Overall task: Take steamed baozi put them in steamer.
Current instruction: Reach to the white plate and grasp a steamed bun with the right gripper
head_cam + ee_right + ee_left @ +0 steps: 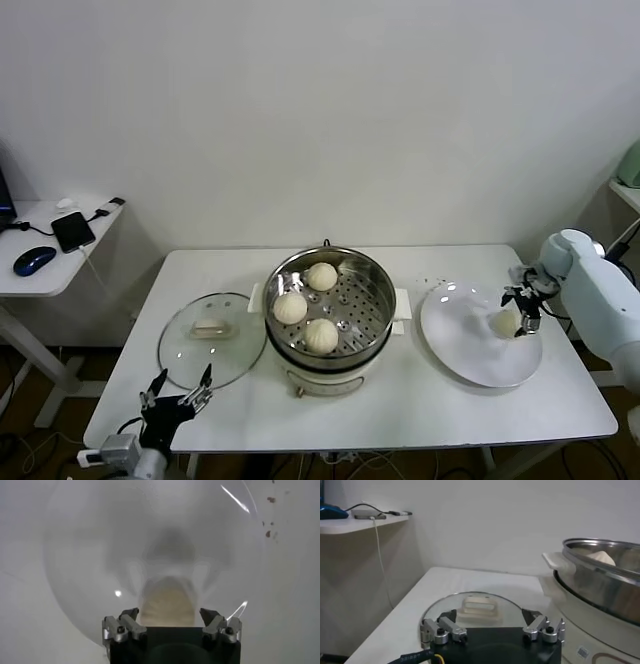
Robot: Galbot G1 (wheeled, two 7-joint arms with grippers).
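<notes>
Three cream-white baozi (306,304) lie on the perforated tray of the shiny steel steamer (373,281) at the table's middle. One more baozi (503,322) rests on the white plate (470,355) to the right. My right gripper (520,305) hangs right over that bun, open, its fingers either side of it without closing; in the right wrist view the bun (167,604) sits between the spread fingertips (129,614). My left gripper (180,392) waits open at the table's front left edge, near the glass lid (205,340).
The glass lid with its cream handle (480,606) lies flat left of the steamer's rim (600,562). A side table at far left carries a phone (72,230) and a mouse (33,259). Dark crumbs (270,516) dot the table beyond the plate.
</notes>
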